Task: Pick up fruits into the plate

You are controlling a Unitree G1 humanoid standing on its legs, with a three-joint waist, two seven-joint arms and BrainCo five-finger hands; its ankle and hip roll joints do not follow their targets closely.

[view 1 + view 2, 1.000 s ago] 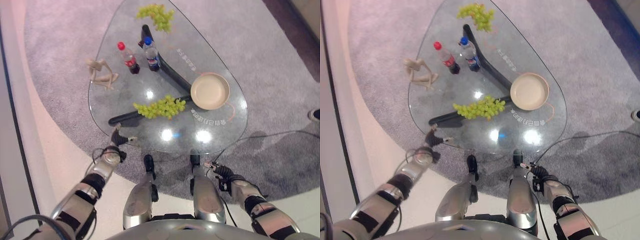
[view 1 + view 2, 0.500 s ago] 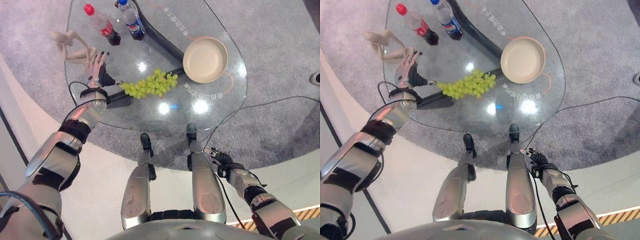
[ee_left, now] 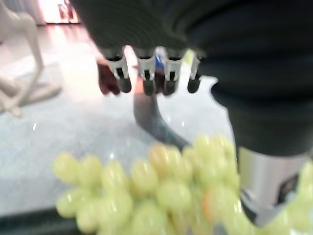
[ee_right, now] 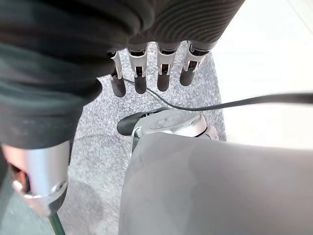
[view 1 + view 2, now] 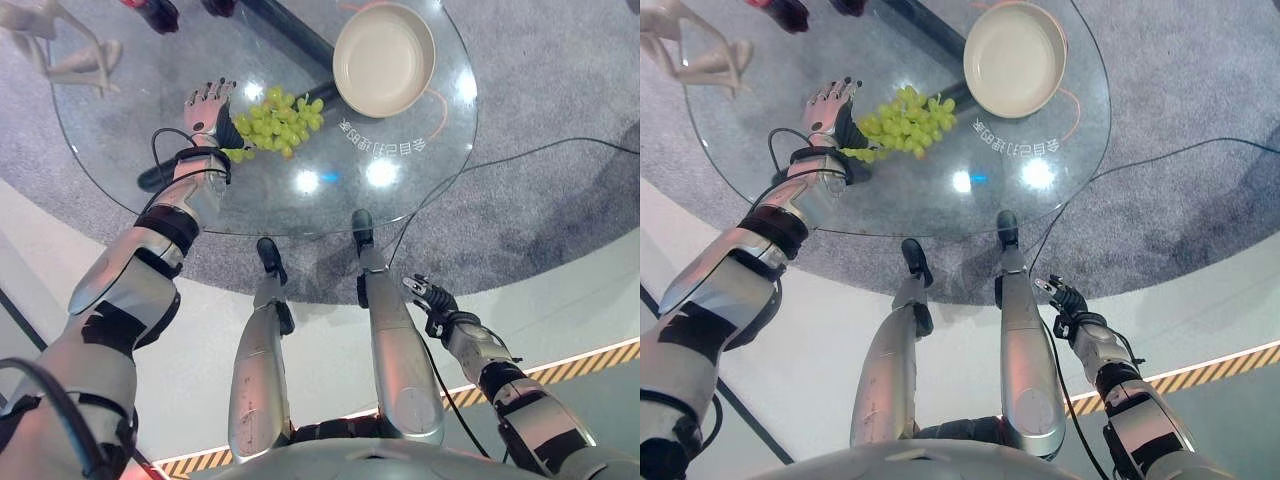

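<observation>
On the clear glass table [image 5: 420,170], a bunch of green grapes [image 5: 272,122] lies just to the robot's right of its left hand [image 5: 206,108]. The left hand is over the table's near left part, its fingers [image 3: 145,78] straight and spread, pointing away from the robot. The grapes sit right beside the palm and thumb side of this hand, seemingly touching it; the wrist view shows the bunch close under the palm with the straight fingers reaching past it, not curled round it. Whether the thumb [image 3: 266,181] presses the fruit cannot be told.

A round beige plate [image 5: 384,58] stands on the table farther off and to the right of the grapes, apart from them, with nothing in it. A pale figurine [image 5: 55,40] shows at the far left edge of the table, and the bottoms of two dark bottles [image 5: 160,12] show at the far edge. A dark table leg [image 5: 285,25] runs under the glass behind the grapes. The table stands on a grey carpet [image 5: 560,110].

The right hand [image 5: 428,298] is held a little above table height at the robot's right side, just off the table's near edge, fingers relaxed and straight, holding nothing
</observation>
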